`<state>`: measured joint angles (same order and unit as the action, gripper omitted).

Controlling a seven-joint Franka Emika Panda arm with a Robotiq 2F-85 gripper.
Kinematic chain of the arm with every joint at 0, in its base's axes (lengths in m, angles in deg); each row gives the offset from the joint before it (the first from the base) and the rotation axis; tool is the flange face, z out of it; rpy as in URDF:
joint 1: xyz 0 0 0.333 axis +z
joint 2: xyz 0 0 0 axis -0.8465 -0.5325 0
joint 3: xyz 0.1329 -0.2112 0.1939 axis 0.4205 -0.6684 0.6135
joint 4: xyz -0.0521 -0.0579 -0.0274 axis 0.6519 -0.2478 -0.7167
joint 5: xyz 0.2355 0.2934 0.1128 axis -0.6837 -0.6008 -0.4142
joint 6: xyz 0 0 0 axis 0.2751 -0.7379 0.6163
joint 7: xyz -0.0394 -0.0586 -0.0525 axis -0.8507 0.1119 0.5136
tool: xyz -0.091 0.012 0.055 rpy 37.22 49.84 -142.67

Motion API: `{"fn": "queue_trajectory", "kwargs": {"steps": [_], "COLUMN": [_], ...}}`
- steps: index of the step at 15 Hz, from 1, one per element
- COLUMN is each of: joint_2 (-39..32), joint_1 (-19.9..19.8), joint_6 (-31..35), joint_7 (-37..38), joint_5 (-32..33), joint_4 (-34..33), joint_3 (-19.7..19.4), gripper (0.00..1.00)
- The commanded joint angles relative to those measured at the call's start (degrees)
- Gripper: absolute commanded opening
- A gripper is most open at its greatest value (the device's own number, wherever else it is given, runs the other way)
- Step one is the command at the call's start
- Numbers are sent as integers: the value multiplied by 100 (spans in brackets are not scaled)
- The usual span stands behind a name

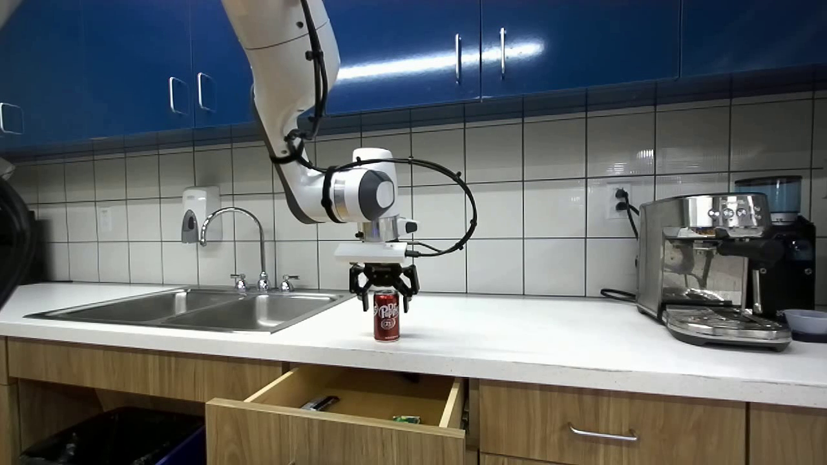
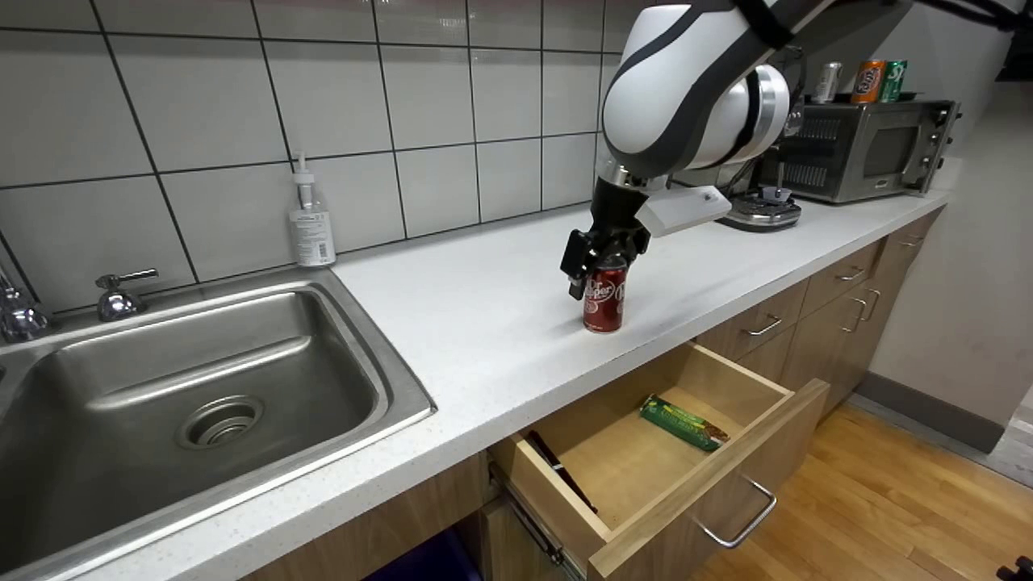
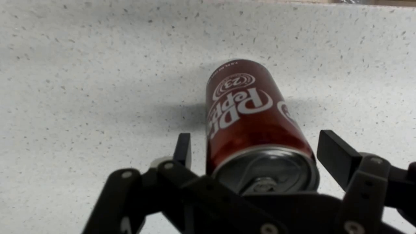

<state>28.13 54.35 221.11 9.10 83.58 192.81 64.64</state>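
Item: dark red cylindrical metal drink can [image 3: 250, 107], silver lid with pull tab. White lettering reads "Dr Pepper", upside down in the wrist view; below the name, a ringed "23" emblem; one line of fine print by the bottom edge. Stands upright on the white speckled counter [image 1: 517, 336], near its front edge, higher than the pulled-out pale wooden drawer [image 2: 710, 474].

Item: black two-finger gripper [image 1: 386, 305], pointing down over the can. Fingers [image 3: 338, 159] apart, one to either side of the can's upper end, the counter showing in the gaps between, one gap narrower than its fellow.

Item: the drawer, beneath the counter. Contents: one green rectangular wrapped bar [image 2: 684, 422], its pale printing too small to read; one slim black object [image 2: 562, 471] along a side wall, kind unclear.

Item: stainless-steel sink [image 2: 397, 375], set into the counter. At its rear corner, a clear plastic pump bottle [image 2: 312, 234] with a white label, text not legible.

Item: silver espresso machine [image 1: 704, 268], a black coffee grinder [image 1: 798, 258] beside it, near the white tiled wall [image 1: 555, 210].

Item: boxy silver countertop oven [image 2: 831, 153], small badge below the door, unreadable. On top: a silver can [image 2: 826, 82], an orange can [image 2: 867, 81] and a green can [image 2: 892, 79], the last two bearing white lettering too small to make out in full.
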Motion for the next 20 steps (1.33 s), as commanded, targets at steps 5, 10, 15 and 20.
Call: {"fn": "queue_trajectory", "kwargs": {"steps": [5,10,15,20], "joint_2": [63,75,190,397], "joint_1": [-14,-13,-34,-3], "joint_6": [64,58,70,248], "joint_7": [107,99,76,188], "joint_5": [67,58,-1,40], "joint_4": [64,73,148,274], "joint_3": [-6,2,35,-10], "gripper": [66,39,39,39]}}
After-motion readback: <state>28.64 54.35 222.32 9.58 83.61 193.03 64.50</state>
